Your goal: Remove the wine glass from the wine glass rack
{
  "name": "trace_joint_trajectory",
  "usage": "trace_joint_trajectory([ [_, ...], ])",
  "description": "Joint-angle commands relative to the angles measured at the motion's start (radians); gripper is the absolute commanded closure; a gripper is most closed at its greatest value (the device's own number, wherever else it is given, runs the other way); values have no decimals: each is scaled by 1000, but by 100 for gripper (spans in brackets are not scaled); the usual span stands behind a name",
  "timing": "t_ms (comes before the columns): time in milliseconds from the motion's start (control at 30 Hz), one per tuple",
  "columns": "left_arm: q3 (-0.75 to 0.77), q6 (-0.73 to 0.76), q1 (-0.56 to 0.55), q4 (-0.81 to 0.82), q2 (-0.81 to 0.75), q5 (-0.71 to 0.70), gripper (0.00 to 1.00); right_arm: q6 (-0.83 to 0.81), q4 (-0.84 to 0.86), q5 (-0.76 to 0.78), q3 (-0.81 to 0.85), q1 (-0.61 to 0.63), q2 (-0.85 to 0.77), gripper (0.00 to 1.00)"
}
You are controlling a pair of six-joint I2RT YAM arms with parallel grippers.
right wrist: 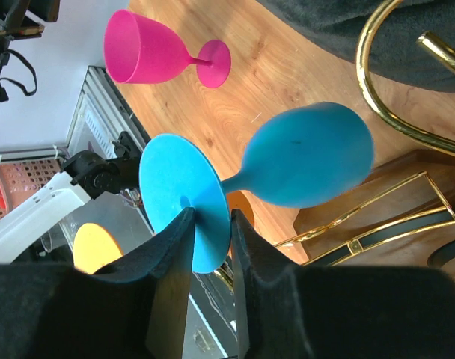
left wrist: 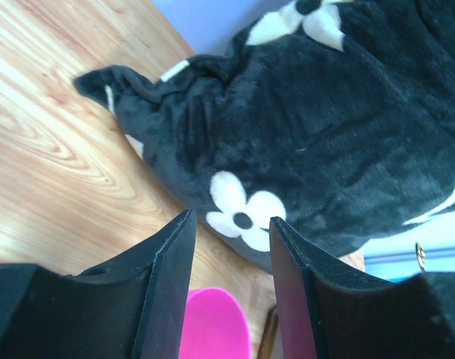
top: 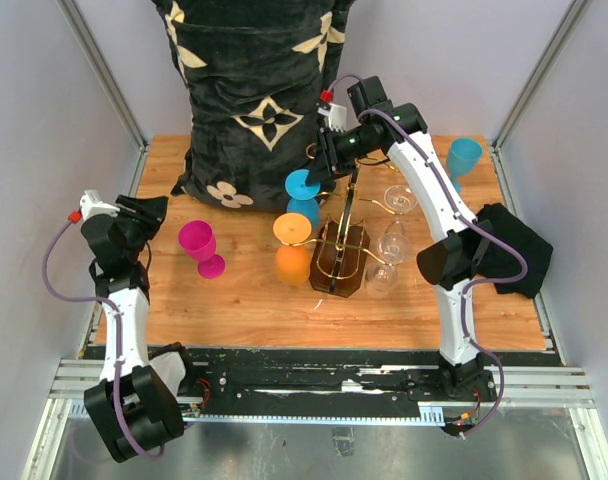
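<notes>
The right hand pinches the blue glass by its foot, seemingly just clear of the rack. Setting it down remains. The left hand gapes empty.

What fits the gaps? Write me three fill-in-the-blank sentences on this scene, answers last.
1. The right gripper is shut on the foot of a wine glass coloured ___.
2. The left gripper has its jaws ___.
3. The upright glass nearest the left gripper is coloured ___.
Answers: blue; open; pink.
</notes>
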Motion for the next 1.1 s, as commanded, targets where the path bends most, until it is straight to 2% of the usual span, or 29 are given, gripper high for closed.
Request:
trace_joint_trajectory([
  [0,78,48,-43,-65,2,45,51,-16,-23,-25,-14,11,-49,80],
  [67,115,63,-69,-95,13,46,51,-12,-17,-28,-20,12,-60,87],
  [300,189,102,-200,-128,48,39,51,36,46,-47,-65,-4,-82,98],
  [367,192,104,-210,-128,54,43,51,48,54,-52,-74,-18,-85,98],
  [633,179,83,-220,-106,55,50,52,116,180,-243,-230,-19,-134,99],
  [733,191,90,-235,-112,58,47,53,136,205,-299,-241,-14,-131,99],
  [933,229,105,-249,-134,67,63,52,77,98,-298,-218,-17,-143,97],
  [1067,248,105,-267,-137,78,65,53,82,110,-311,-264,-17,-168,96],
])
